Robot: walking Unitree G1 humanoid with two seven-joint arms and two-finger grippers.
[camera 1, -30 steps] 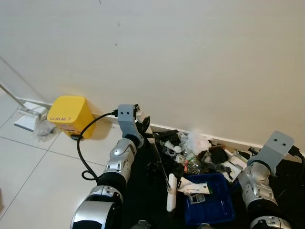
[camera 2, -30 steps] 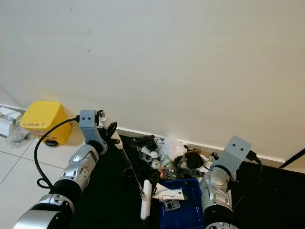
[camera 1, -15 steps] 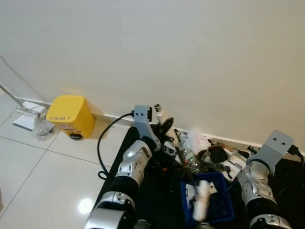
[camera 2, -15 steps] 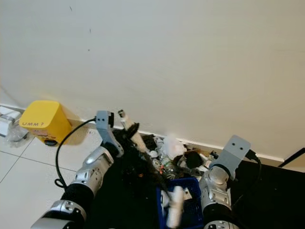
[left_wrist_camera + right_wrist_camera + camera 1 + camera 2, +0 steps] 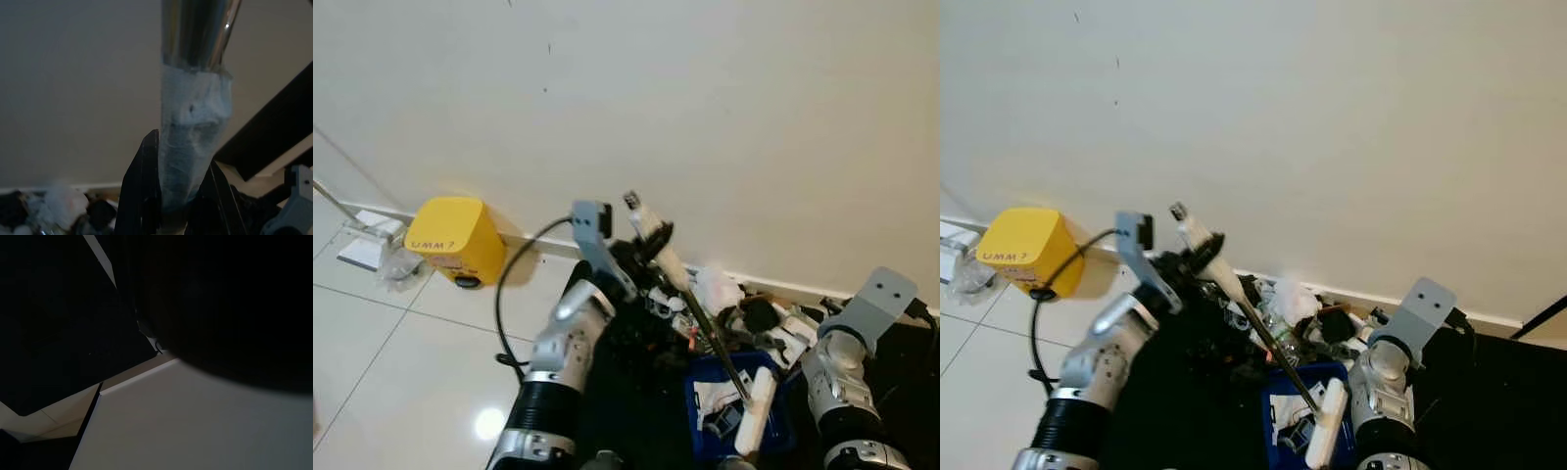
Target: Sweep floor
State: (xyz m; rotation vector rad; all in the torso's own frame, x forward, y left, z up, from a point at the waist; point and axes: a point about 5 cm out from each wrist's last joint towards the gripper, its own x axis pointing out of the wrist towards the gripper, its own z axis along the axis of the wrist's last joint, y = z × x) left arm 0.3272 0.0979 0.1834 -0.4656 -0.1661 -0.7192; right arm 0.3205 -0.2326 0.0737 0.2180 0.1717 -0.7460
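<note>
Broom (image 5: 700, 318) with a white taped grip and dark shaft sits clamped between the black fingers (image 5: 144, 196) of the left gripper (image 5: 651, 245), its white head (image 5: 754, 423) lying at the right edge of the blue dustpan (image 5: 710, 392). A second ago the head stood on the black mat (image 5: 617, 411) left of the dustpan and the shaft was nearly upright; half a second ago it was blurred in motion over the pan. Now the shaft slants from the gripper, raised near the wall (image 5: 705, 117), down and rightward across the pan. The left arm has swung right and lifted.

From the gripper outward, the litter pile (image 5: 734, 308) of white scraps and dark bits lies along the skirting at the mat's far edge, just behind the dustpan, which holds white pieces. The right arm (image 5: 847, 362) rests at the mat's right side; whether its fingers are open or closed cannot be told, its wrist view being mostly dark.

Well left, on the tiled floor (image 5: 391, 372) against the wall, a yellow box (image 5: 455, 238) reads "UMM ?". A black cable (image 5: 509, 304) loops beside it.
</note>
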